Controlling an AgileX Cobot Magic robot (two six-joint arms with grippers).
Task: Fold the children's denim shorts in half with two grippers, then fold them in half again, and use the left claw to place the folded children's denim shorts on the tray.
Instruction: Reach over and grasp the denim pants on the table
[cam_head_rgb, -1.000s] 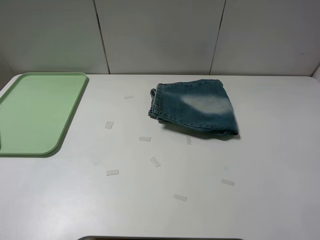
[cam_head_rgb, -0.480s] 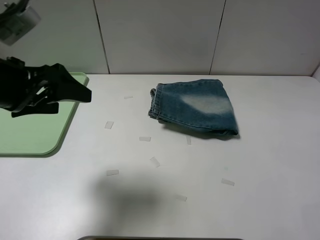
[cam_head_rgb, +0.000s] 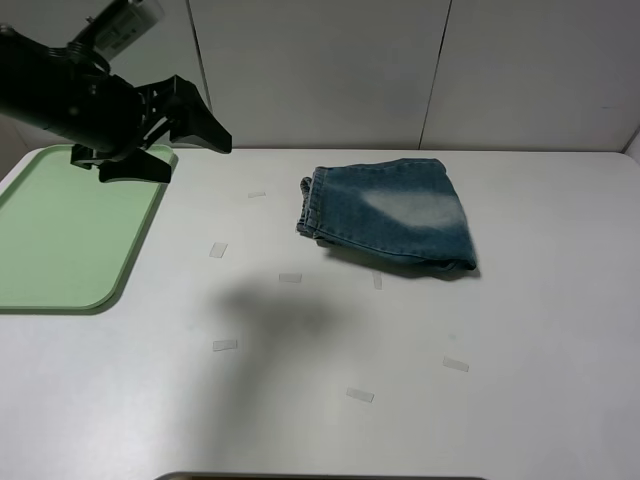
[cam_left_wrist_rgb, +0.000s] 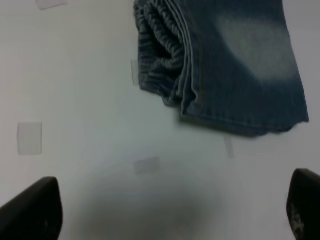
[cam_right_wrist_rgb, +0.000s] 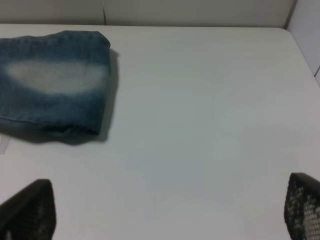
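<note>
The left pincer (cam_head_rgb: 197, 158), jaws spread wide and empty, has swung into sight above the far corner of the tray (cam_head_rgb: 60, 300) within the last second and now points at the children's denim shorts (cam_head_rgb: 390, 215), so the pick-up for the tray placement appears to be starting. The shorts lie well ahead of it, already folded into a compact bundle, waistband end nearest. Only flat tape scraps (cam_head_rgb: 218, 250) dot the surface (cam_head_rgb: 520, 350) between them, blocking nothing; the right pincer (cam_right_wrist_rgb: 164, 210), likewise released, waits beyond the shorts.

1 high camera overlooks the table (cam_head_rgb: 520, 330); 2 wrist cameras look closer, all sharing the shorts (cam_head_rgb: 400, 215).
</note>
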